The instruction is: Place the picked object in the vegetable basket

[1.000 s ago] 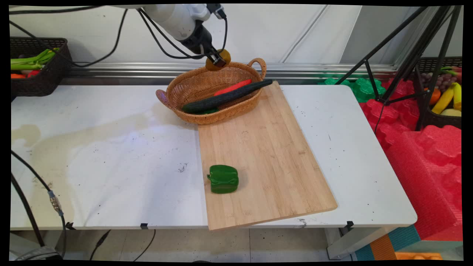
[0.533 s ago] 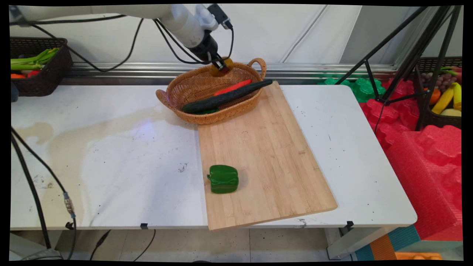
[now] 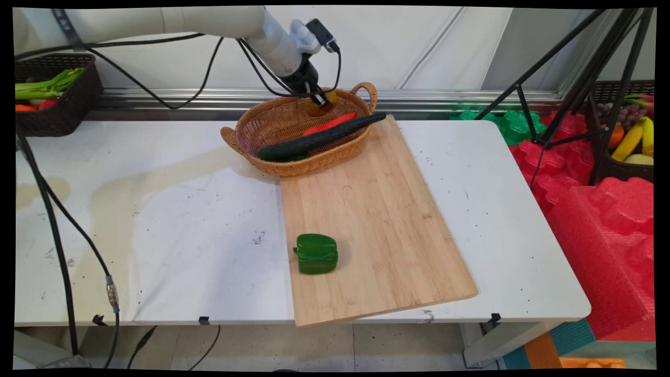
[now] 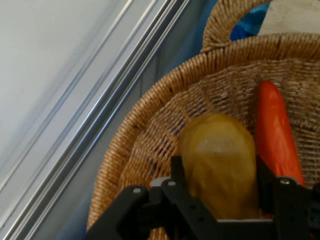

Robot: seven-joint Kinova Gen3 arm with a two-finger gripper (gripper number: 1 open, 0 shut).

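Gripper [image 4: 220, 187] clamps yellow-brown potato [image 4: 219, 162] inside wicker basket [image 3: 251, 125] beside red pepper [image 4: 275, 132].

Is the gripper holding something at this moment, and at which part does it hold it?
Yes. The gripper is shut on a yellow-brown potato, its fingers pressing the potato's two opposite sides, over the wicker basket.

Gripper [image 4: 220, 185]: black fingers clamped on either side of a yellowish-brown potato [image 4: 218, 162]
Potato: held over the inside of a wicker basket [image 4: 150, 145]
Basket: woven wall and handle loop visible
Beside potato: long red-orange vegetable [image 4: 276, 132] lying in the basket
Beyond rim: metal rail [image 4: 95, 120], pale wall
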